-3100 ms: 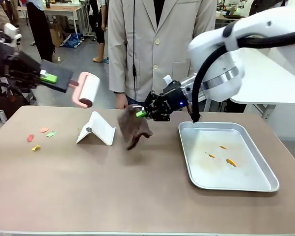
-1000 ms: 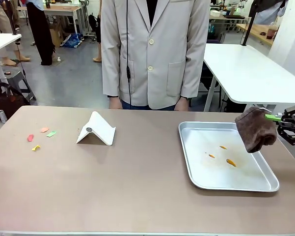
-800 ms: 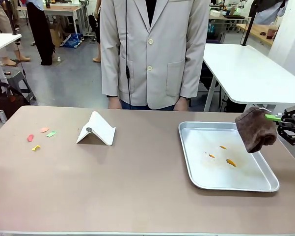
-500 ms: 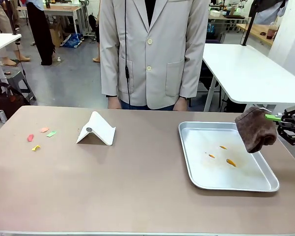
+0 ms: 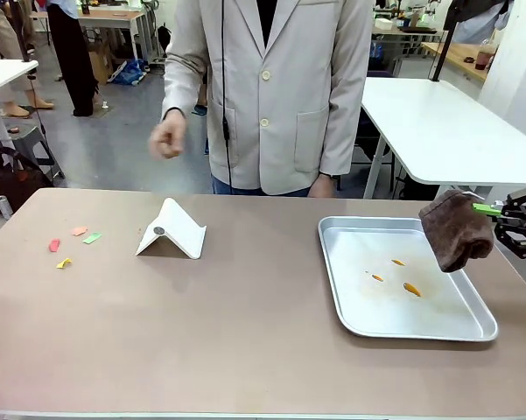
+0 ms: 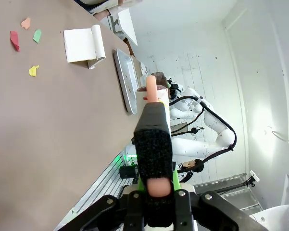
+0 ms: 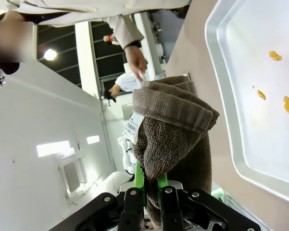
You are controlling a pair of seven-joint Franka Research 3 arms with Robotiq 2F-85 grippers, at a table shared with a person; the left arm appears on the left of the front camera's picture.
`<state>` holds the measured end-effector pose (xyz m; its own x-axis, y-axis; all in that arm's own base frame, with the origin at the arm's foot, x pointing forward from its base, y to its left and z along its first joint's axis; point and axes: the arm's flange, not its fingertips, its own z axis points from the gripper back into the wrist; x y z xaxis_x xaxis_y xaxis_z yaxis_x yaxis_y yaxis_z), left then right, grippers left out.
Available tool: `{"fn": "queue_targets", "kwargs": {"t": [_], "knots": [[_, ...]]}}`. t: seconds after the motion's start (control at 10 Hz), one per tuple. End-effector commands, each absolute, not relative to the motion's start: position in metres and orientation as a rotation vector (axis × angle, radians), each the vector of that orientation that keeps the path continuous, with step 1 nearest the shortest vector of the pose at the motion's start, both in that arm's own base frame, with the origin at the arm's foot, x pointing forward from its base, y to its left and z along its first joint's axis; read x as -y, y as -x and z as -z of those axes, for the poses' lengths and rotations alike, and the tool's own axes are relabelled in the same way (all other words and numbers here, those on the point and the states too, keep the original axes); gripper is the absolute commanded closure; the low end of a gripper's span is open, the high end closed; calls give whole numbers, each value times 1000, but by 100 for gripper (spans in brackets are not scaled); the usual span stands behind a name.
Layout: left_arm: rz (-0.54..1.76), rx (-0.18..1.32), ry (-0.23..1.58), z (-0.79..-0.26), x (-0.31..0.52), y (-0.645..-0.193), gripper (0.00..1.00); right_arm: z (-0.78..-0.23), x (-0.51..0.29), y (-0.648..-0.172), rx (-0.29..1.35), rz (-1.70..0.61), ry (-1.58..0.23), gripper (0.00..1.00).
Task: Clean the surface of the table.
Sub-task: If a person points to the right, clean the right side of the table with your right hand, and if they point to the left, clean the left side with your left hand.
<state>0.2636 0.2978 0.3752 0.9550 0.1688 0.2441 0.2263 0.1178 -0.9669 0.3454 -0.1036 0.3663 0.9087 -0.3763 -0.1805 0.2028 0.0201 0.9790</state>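
Person's hand is now hanging at waist height, loosely fisted; half a second back both hands were resting low at the far edge of the worktop. The other hand is staying down by that edge.

Right tool is not shifting over the last second. It is holding out by the worktop's right end, jaws pinched tight on a brown terry cloth that is drooping above the outer rim of the metal tray. Left tool is clamped hard on the black-wrapped handle of a pink lint roller, hovering off the left end and looking down along the surface.

Reading: hands and arms are now clear of the surface, yet the coloured paper scraps are lying near the left end untouched — cleaning looks barely begun.

Worktop is sitting between robot and person, top flat and facing up. Its long axis is running left to right, with one long side towards the person.
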Motion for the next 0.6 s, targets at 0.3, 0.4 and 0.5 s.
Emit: {"fn": "queue_targets", "kwargs": {"t": [0.3, 0.4, 0.5], "knots": [[46, 333, 1468, -377, -297, -262, 100, -369, 105, -345, 149, 449, -1495, 100], [46, 333, 1468, -377, -297, -262, 100, -369, 105, -345, 149, 449, -1495, 100], [46, 333, 1468, -377, -297, -262, 100, -369, 105, -345, 149, 449, -1495, 100]]}}
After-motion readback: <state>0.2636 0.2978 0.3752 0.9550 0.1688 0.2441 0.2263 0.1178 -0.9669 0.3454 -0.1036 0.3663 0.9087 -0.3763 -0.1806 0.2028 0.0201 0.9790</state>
